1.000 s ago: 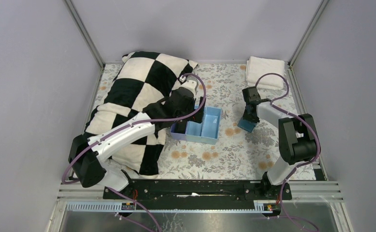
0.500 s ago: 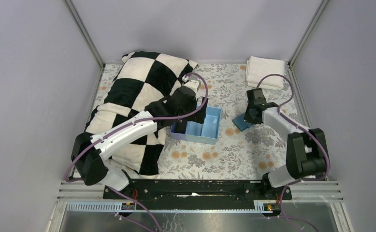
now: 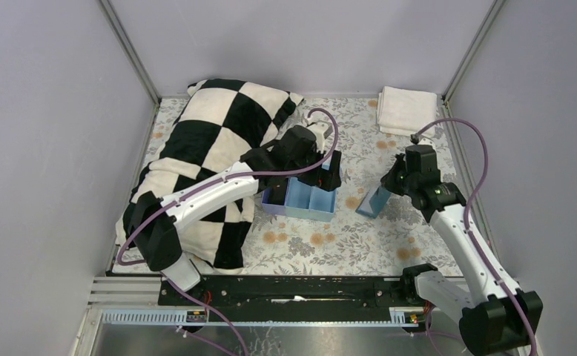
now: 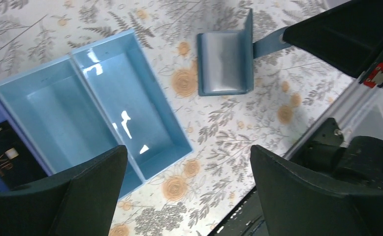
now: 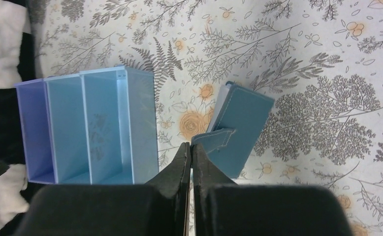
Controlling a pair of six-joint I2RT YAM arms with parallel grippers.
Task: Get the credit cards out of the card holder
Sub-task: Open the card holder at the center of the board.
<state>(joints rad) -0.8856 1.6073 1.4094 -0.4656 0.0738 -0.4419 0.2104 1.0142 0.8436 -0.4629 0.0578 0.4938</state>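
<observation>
Since half a second ago the right arm has been swung out toward the right wall, while the right gripper point(image 5: 190, 147) has been kept at the card holder point(image 5: 239, 129). The left gripper point(image 4: 187, 150) has been carried along the tray point(image 3: 308, 211) toward its right end.

The right gripper is seen clenched on a small tab at the holder's edge, so that one leaf is held raised. The left gripper is spread wide with nothing in it, and is hung above the tray's blue end and the floral cloth point(image 3: 345, 241).

The card holder is found on the cloth just beside the tray's right end, apart from it. In the left wrist view it is seen folded open like an L. One leaf is laid flat with a grey sheen on its inner face, and the other is stood on edge by the pull on the tab. Its open side is turned toward the tray. Its fold line, judged to be the longer axis, is run alongside the tray's right end wall, somewhat skewed. Whether a card is left inside cannot be told. One dark credit card point(image 4: 2, 158) is seen in the lavender compartment.

The step in hand is judged to be holding the holder open for the left gripper. The tab is best kept taut and the leaf steady. The open fingers are best brought in from the tray side, so that a card is slid out rather than bent.
</observation>
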